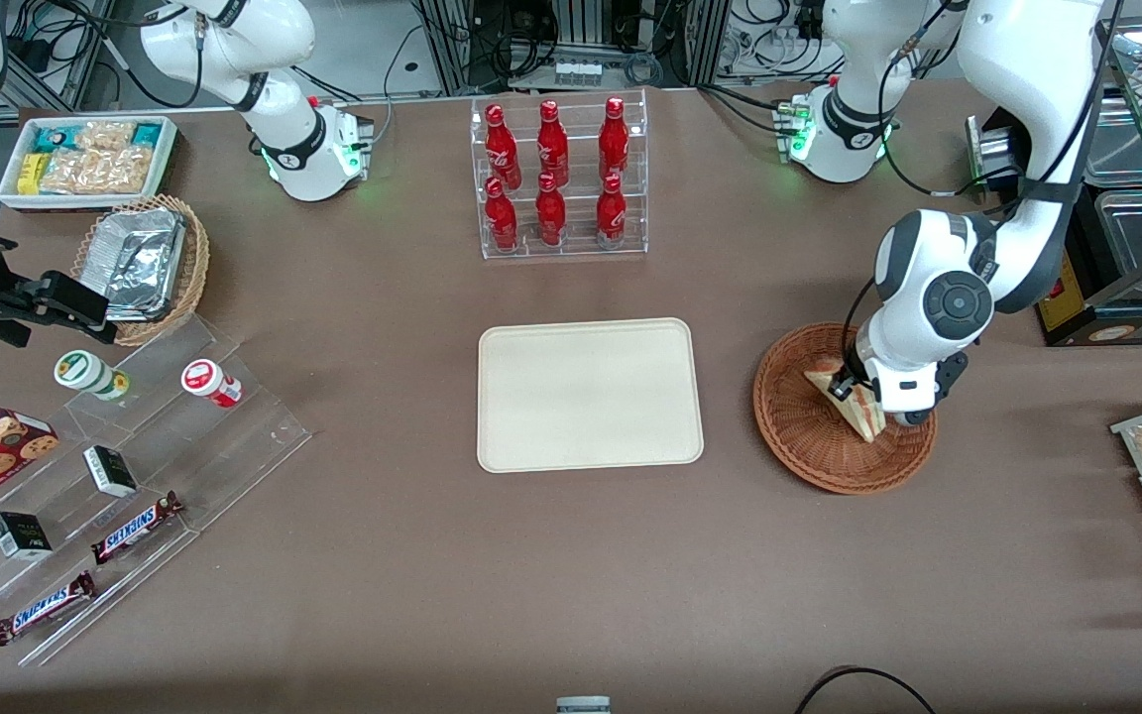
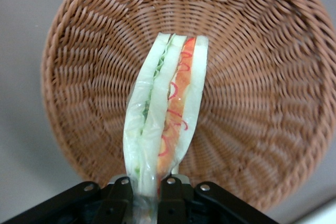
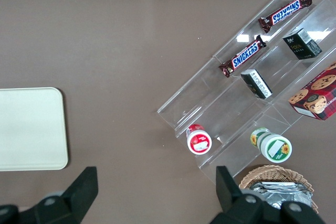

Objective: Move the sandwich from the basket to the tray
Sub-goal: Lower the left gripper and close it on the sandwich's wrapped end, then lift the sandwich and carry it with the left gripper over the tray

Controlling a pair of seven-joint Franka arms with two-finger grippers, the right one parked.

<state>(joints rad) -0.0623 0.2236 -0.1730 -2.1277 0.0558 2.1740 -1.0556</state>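
The sandwich (image 1: 856, 401) is a clear-wrapped wedge with red and cream filling, over the round reddish-brown wicker basket (image 1: 809, 446). My left gripper (image 1: 863, 397) is above the basket and shut on the sandwich. In the left wrist view the sandwich (image 2: 168, 114) stands out from between the two fingers (image 2: 119, 195), above the basket's weave (image 2: 252, 77). The cream tray (image 1: 589, 393) lies flat beside the basket, toward the parked arm's end, with nothing on it.
A clear rack of red bottles (image 1: 559, 178) stands farther from the front camera than the tray. A tan basket with foil containers (image 1: 145, 263), a white snack bin (image 1: 87, 159) and a clear stepped stand with snacks (image 1: 115, 476) lie toward the parked arm's end.
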